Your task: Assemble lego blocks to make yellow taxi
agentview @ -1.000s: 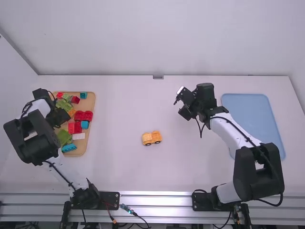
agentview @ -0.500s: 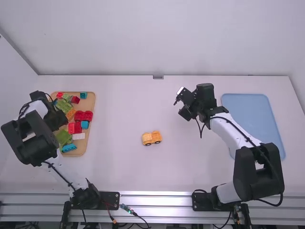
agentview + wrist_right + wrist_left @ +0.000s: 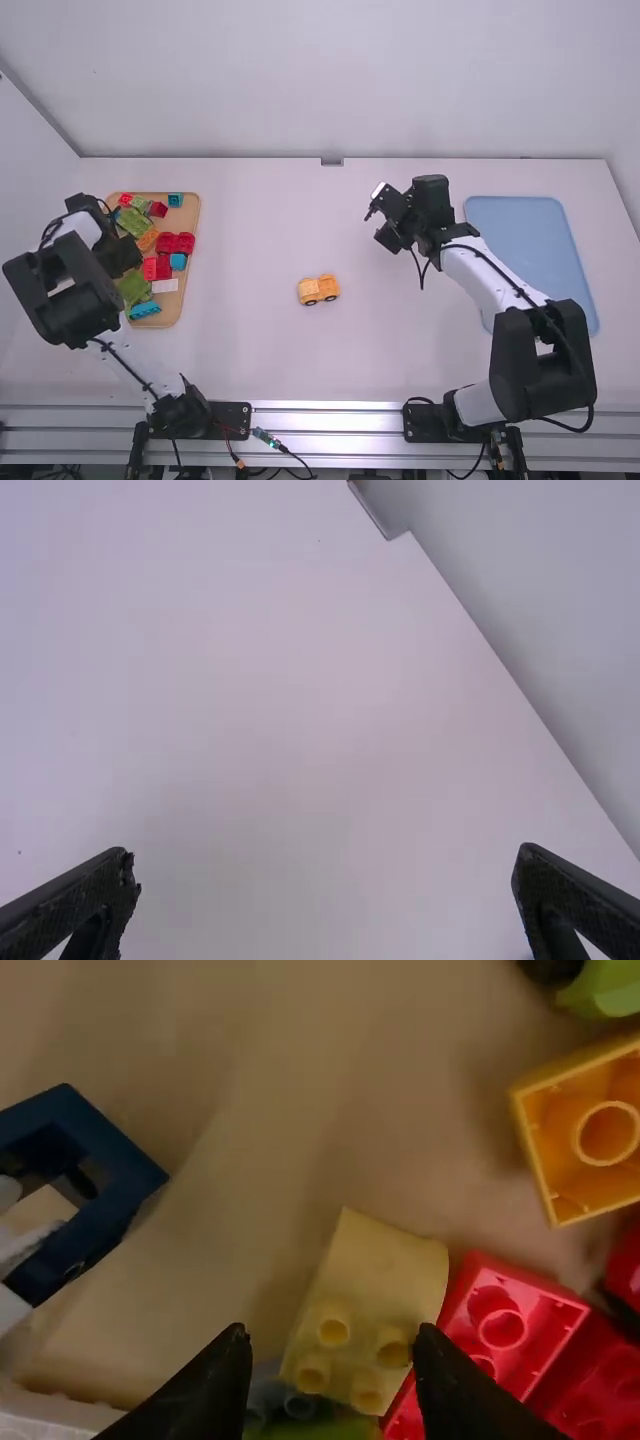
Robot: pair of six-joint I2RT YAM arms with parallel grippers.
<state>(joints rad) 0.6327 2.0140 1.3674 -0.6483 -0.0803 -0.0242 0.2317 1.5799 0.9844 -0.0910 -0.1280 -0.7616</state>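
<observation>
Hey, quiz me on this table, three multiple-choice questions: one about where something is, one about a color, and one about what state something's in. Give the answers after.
1. Where is the toy car?
A. On the table, near its middle
B. On the wooden board
C. At the table's far edge

2. What color is the tray at the high view's right?
A. Green
B. Red
C. Light blue

3. How is the right end effector?
A. Shut on a block
B. Open, nothing between its fingers
C. Shut and empty

Answers:
1: A, the high view shows it standing on bare white tabletop, well short of the far edge.
2: C, the tray's flat surface is light blue in the high view.
3: B, the right wrist view shows wide-apart fingers with only tabletop between.
</observation>
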